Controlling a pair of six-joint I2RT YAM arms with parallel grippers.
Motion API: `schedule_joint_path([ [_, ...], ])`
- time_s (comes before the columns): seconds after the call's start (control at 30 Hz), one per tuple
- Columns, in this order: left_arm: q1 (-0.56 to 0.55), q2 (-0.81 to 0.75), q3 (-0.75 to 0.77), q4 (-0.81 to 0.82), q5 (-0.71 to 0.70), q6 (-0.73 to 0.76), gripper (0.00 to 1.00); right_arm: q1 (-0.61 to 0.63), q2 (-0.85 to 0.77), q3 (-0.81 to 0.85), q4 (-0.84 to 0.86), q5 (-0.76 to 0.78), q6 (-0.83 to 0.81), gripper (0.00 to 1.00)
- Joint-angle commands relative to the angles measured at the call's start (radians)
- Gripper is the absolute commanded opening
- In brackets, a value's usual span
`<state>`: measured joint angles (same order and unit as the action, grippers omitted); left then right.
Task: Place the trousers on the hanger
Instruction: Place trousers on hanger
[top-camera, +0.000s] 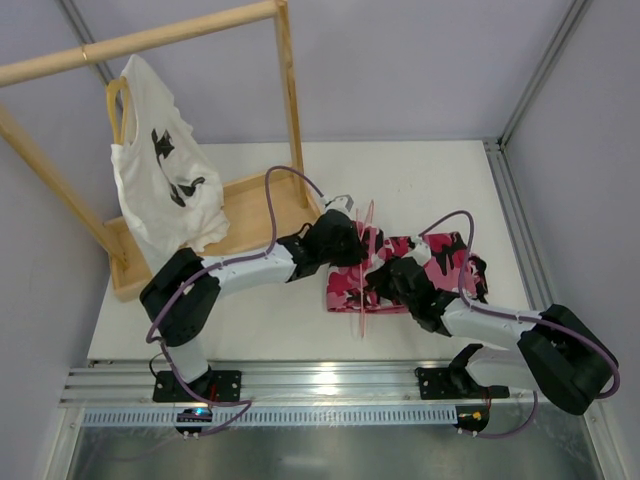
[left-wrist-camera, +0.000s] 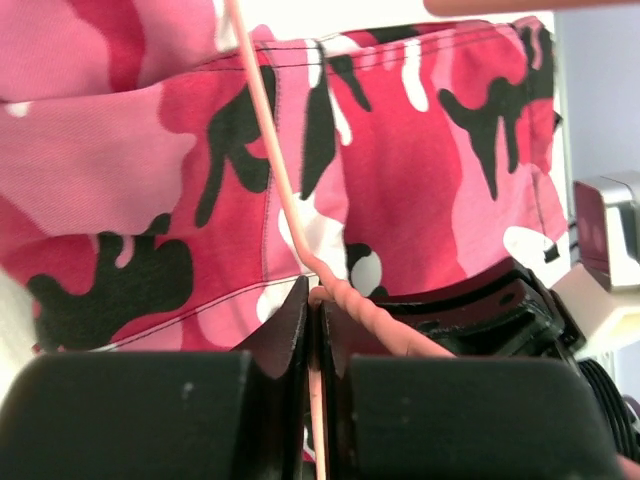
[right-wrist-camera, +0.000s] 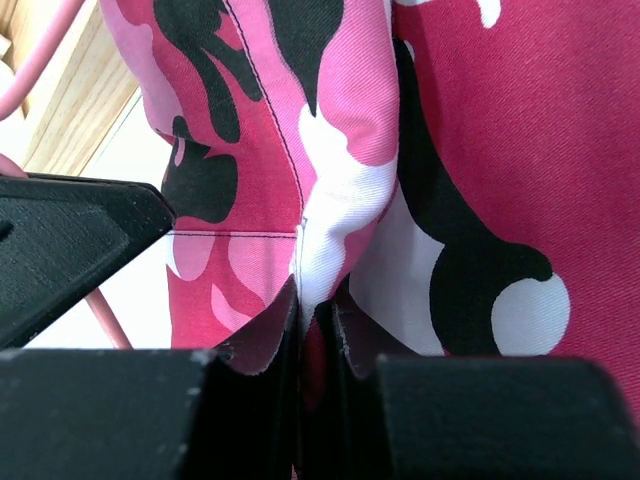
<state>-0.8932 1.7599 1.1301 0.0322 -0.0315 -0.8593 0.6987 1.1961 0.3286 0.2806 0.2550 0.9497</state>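
The pink, magenta, white and black camouflage trousers (top-camera: 432, 262) lie bunched on the white table between my two arms. The thin pale-pink wire hanger (top-camera: 366, 262) stands on edge across them. My left gripper (top-camera: 350, 243) is shut on the hanger's wire (left-wrist-camera: 300, 225) near its twisted neck, with the trousers (left-wrist-camera: 400, 150) right behind. My right gripper (top-camera: 398, 280) is shut on a fold of the trousers (right-wrist-camera: 330, 180); the hanger's wire (right-wrist-camera: 40, 70) shows at the left of that view.
A wooden clothes rack (top-camera: 150, 40) stands at the back left on a wooden base (top-camera: 245, 215). A white T-shirt with black print (top-camera: 160, 175) hangs there on a yellow hanger (top-camera: 116, 100). The table's front edge (top-camera: 300, 355) runs just ahead of the arm bases.
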Motion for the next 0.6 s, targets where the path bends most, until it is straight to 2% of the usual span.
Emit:
schedule_joint_path([
  [0.0, -0.001, 0.010, 0.051, -0.155, -0.106, 0.037, 0.00, 0.016, -0.001, 0.055, -0.012, 0.021, 0.001, 0.04],
  [0.27, 0.005, 0.023, 0.089, -0.337, -0.218, 0.029, 0.00, 0.002, -0.078, 0.223, -0.357, 0.211, -0.156, 0.04],
  [0.4, 0.017, 0.036, 0.079, -0.354, -0.191, 0.023, 0.00, -0.047, -0.133, 0.228, -0.520, 0.274, -0.192, 0.04],
  [0.57, 0.022, 0.033, 0.043, -0.336, -0.186, -0.004, 0.00, -0.238, -0.257, 0.239, -0.622, 0.288, -0.278, 0.04],
])
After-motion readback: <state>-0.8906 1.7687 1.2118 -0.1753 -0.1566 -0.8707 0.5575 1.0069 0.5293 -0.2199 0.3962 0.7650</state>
